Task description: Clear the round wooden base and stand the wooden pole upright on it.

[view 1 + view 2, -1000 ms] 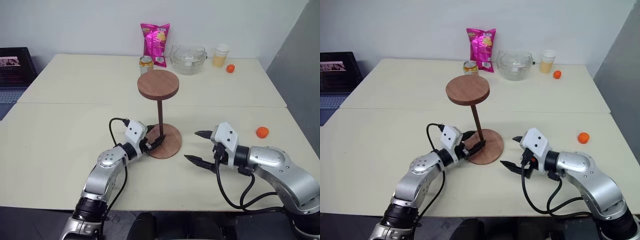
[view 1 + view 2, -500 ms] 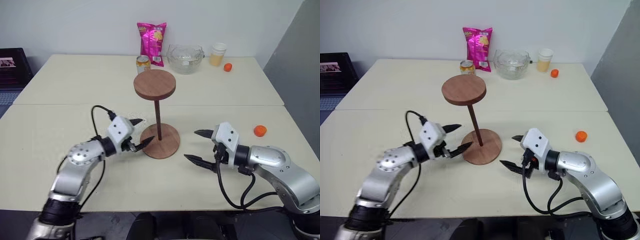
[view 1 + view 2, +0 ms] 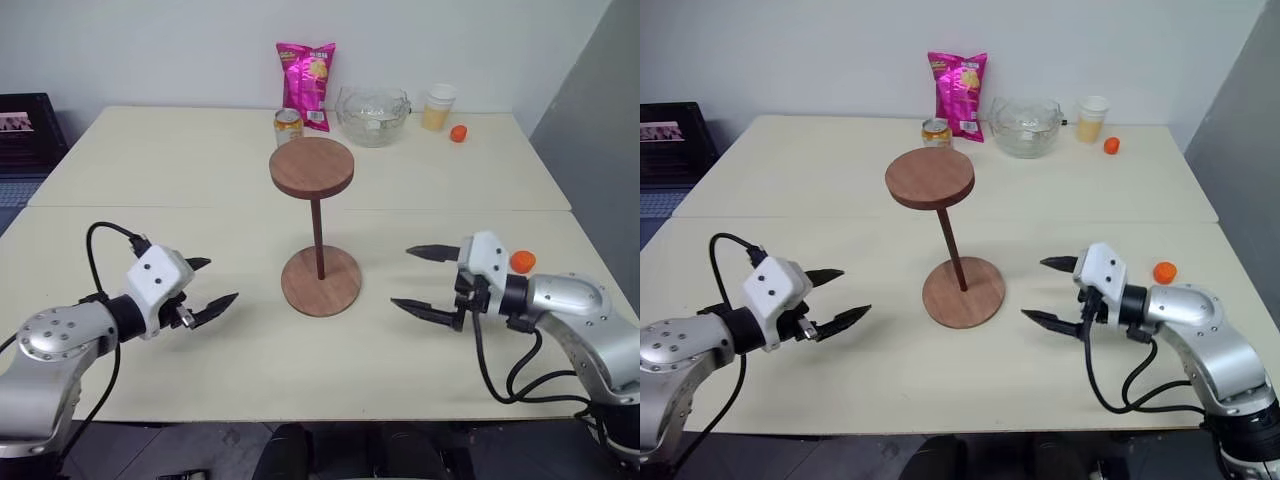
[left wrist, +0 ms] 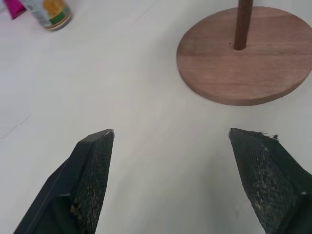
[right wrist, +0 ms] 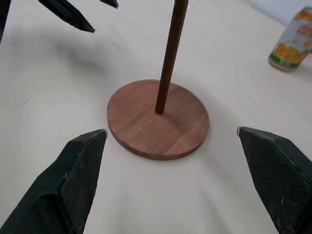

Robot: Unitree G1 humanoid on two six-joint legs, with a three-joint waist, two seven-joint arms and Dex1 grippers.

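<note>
Thin dark wooden pole (image 3: pixel 317 238) upright on flat round wooden base (image 3: pixel 320 281); each gripper agape.

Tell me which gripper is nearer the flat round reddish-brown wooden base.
Right. The right gripper hovers just beside the flat round reddish-brown wooden base; the left gripper sits farther off on its other side.

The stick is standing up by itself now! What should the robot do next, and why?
Probably just ease both arms a bit further away. The pole stands upright in the base, nothing else sits on it, and the left gripper and right gripper are open, apart from it.
</note>
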